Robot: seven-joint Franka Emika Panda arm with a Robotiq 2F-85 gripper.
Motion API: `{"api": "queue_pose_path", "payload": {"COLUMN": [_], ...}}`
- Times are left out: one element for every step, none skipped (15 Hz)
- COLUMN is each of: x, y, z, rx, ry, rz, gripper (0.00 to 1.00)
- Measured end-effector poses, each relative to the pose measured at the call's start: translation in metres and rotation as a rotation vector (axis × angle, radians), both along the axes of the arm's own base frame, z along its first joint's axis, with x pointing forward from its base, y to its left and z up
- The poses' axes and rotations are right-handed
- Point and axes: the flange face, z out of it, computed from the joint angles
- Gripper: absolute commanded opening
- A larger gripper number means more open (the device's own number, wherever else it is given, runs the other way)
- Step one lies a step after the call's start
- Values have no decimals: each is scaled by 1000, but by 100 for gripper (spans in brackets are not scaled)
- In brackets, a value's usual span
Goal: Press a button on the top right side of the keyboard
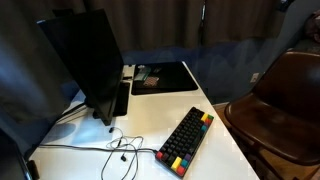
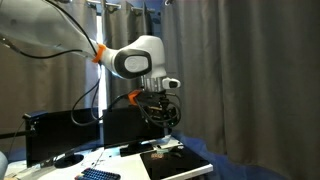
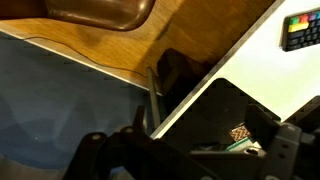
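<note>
The keyboard [image 1: 186, 139] is compact and black, with red, yellow, orange and green keys along its edges. It lies slanted near the front of the white table [image 1: 150, 120]. It also shows at the bottom edge of an exterior view [image 2: 100, 175], and one corner shows in the wrist view [image 3: 301, 30]. My gripper [image 2: 163, 124] hangs in the air above the flat black mat [image 2: 178, 166], well away from the keyboard. In the wrist view its fingers [image 3: 190, 152] stand wide apart with nothing between them.
A black monitor [image 1: 85, 55] stands at the table's left with loose cables [image 1: 115, 146] in front of it. Small items [image 1: 147, 80] lie on the black mat [image 1: 165, 76]. A brown chair [image 1: 283, 100] stands beside the table. Dark curtains hang behind.
</note>
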Motion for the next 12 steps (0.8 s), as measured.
{"api": "queue_pose_path", "payload": {"x": [0, 1, 1, 1, 0, -3, -7, -13, -21, -29, -38, -46], "y": [3, 12, 27, 47, 74, 103, 134, 163, 192, 219, 246, 270], "z": [-1, -4, -9, -15, -24, -33, -43, -52, -62, -72, -83, -94], "rx": [-2, -7, -15, -25, -38, -52, -66, -78, -86, -94, -103, -111], "ry": [3, 10, 22, 36, 54, 73, 88, 96, 103, 110, 115, 112], "rz": [5, 24, 55, 98, 154, 215, 278, 336, 395, 447, 492, 530], "gripper": [100, 100, 100, 100, 100, 100, 100, 100, 100, 100, 100, 100]}}
